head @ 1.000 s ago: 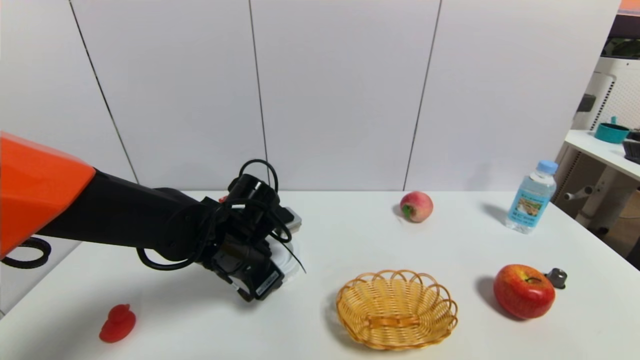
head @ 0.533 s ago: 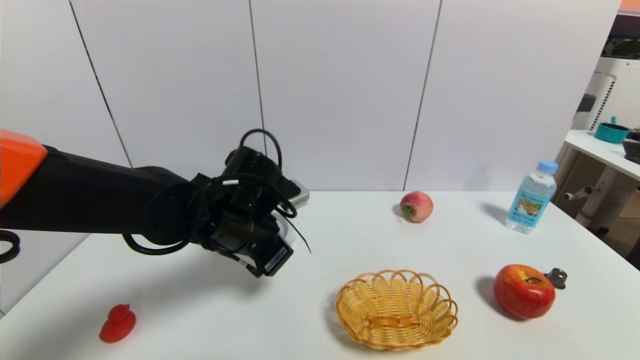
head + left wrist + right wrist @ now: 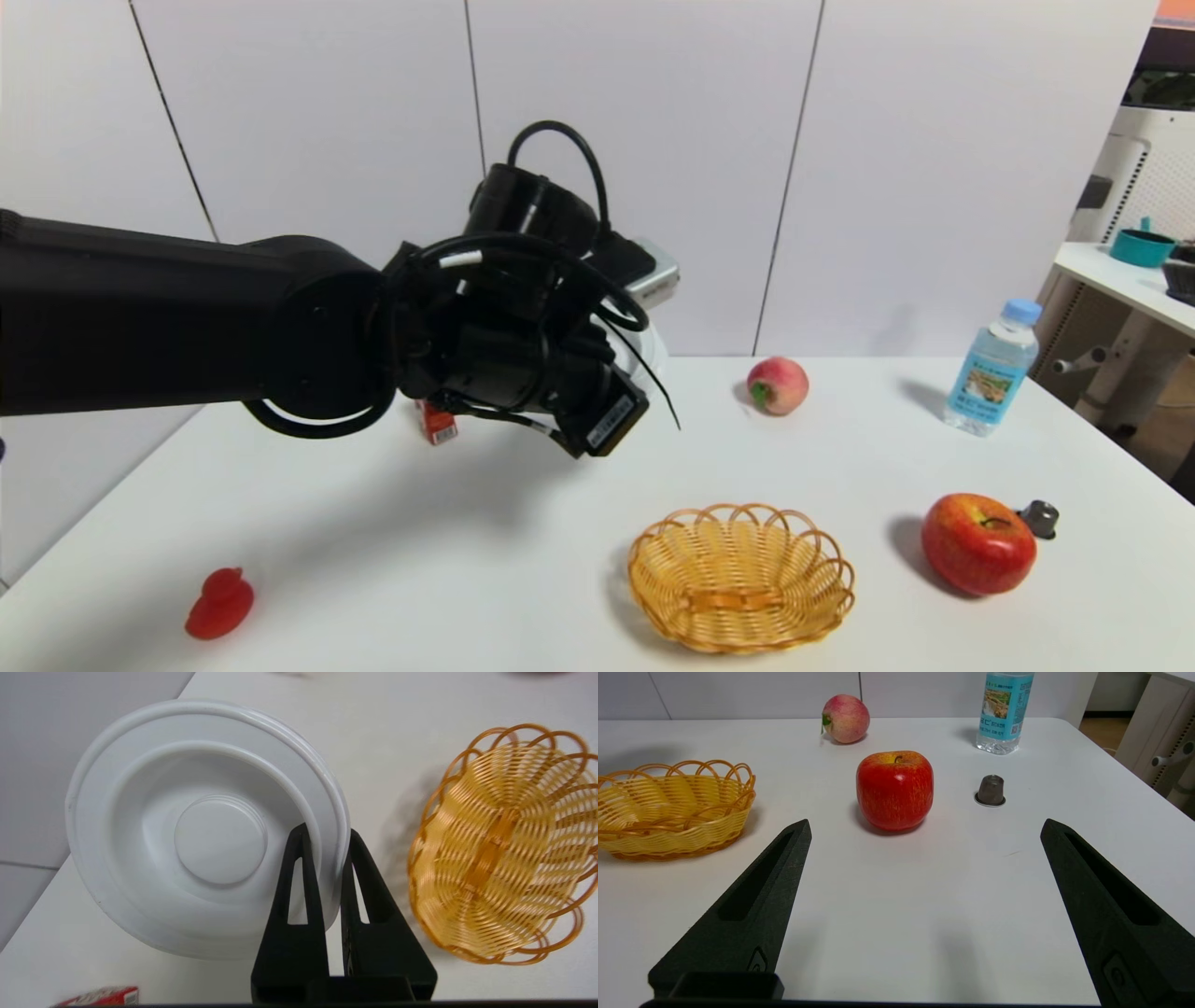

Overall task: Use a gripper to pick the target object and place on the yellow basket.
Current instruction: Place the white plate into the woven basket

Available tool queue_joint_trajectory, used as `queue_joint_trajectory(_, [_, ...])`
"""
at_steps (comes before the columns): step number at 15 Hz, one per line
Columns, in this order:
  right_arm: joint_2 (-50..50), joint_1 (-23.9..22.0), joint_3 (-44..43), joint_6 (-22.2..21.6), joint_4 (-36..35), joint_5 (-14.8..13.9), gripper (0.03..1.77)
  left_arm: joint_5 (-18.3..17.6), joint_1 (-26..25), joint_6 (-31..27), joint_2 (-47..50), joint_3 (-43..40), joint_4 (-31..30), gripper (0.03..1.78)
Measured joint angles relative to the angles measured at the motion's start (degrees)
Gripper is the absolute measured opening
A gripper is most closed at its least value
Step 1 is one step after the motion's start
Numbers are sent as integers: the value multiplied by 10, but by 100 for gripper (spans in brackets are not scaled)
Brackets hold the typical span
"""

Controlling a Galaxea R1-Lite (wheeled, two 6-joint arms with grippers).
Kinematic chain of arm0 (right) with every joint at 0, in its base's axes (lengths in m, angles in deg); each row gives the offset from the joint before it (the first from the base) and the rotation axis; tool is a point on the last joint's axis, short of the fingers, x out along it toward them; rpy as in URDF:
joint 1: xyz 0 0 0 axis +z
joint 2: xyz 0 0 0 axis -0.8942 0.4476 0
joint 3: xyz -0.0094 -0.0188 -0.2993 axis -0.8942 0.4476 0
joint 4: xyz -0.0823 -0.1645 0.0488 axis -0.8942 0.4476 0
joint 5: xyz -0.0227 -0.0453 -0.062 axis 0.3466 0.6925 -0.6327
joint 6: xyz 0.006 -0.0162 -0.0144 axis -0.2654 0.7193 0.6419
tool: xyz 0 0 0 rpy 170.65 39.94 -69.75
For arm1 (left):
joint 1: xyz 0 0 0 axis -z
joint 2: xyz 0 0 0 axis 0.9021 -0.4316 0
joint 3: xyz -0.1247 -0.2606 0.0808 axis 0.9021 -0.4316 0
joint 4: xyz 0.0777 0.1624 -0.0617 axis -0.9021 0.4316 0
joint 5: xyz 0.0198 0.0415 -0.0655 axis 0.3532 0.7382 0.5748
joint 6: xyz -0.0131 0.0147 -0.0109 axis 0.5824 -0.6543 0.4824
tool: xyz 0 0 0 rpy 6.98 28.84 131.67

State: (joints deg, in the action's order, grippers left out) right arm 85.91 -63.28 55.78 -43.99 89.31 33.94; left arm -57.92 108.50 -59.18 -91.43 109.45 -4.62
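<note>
I see the white round plastic dish with concentric rings and a raised central disc (image 3: 205, 830) pinched by its rim between the two black fingers of my left gripper (image 3: 327, 854), one finger inside the rim and one outside. It hangs in the air above the white table (image 3: 467, 560), tipped up on edge so its ringed face turns back toward the wrist camera; being round, it has no long axis to speak of. In the head view only a sliver of it (image 3: 656, 355) shows behind the black wrist.

The shallow oval yellow-tan wicker basket with the looped rim (image 3: 740, 577) sits empty on the table, in front of and to the right of the dish, its long side running left to right in the head view. Around it: a pink-red peach (image 3: 777, 385) at the back, a clear water bottle with a blue cap (image 3: 992, 380) far right, a big red apple (image 3: 978, 544) with a small grey metal cup (image 3: 1038, 518) just beside it, a red toy duck (image 3: 219, 605) near left, and a small red carton (image 3: 437, 425) under the arm. Nothing stands between dish and basket.

Since a second ago the left arm has risen and swung right, lifting the dish off the table and uncovering the carton.

My right gripper (image 3: 924, 830) is parked low at the table's right side, fingers spread wide
</note>
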Motion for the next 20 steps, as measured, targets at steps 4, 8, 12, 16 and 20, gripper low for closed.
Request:
queue_joint_trajectory(4, [0, 0, 0, 0, 0, 0, 170, -2, 70, 0, -46, 36, 0, 15])
queue_joint_trajectory(8, [0, 0, 0, 0, 0, 0, 170, -2, 110, 1, -90, 43, 0, 15])
queue_joint_trajectory(12, [0, 0, 0, 0, 0, 0, 170, -3, 120, 2, -126, 42, 2, 15])
queue_joint_trajectory(16, [0, 0, 0, 0, 0, 0, 170, -8, 126, 7, -144, 38, 3, 31])
queue_joint_trajectory(20, [0, 0, 0, 0, 0, 0, 170, -9, 128, 4, -144, 38, 3, 87])
